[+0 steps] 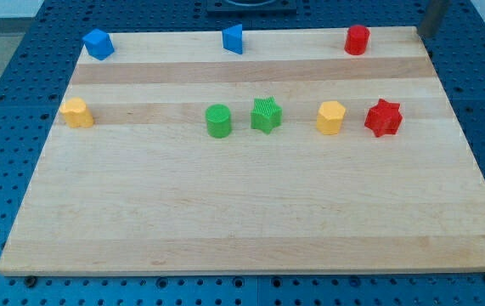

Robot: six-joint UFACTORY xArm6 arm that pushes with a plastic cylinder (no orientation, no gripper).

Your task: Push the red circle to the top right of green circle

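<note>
Our hand was a bare rod, tip [420,34] blurred at the tabletop's [225,221] top-right corner, no jaws to judge; red circle [358,39] sat well right of green circle [218,121], so overshoot risked hitting green star [266,115].

A laboratory test bench is shown: a pale wooden board [250,212] is laid on a blue perforated metal table [4,127], with small coloured plastic blocks spaced across its far half.
</note>
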